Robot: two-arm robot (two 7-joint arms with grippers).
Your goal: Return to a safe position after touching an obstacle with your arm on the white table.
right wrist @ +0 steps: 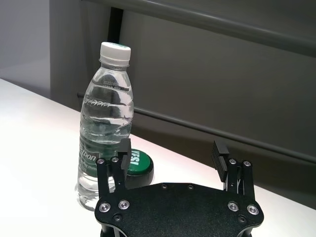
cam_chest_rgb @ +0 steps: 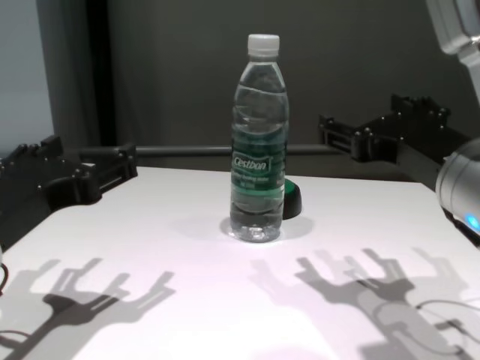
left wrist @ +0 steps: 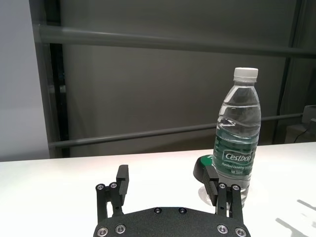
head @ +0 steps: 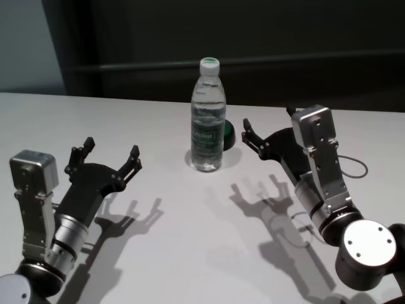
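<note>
The clear water bottle (head: 207, 120) with a white cap and green label stands upright on the white table (head: 190, 253), at mid-back. My left gripper (head: 112, 147) is open and empty, held above the table to the bottle's left and well apart from it. My right gripper (head: 268, 120) is open and empty, to the right of the bottle and apart from it. The bottle also shows in the left wrist view (left wrist: 238, 143), beyond the left gripper (left wrist: 167, 173), in the right wrist view (right wrist: 106, 123), beyond the right gripper (right wrist: 172, 145), and in the chest view (cam_chest_rgb: 259, 142).
A small dark dome with a green top (head: 228, 133) sits just behind the bottle to its right. A thin cable (head: 354, 168) lies by the right arm. A dark wall with a rail runs behind the table's far edge.
</note>
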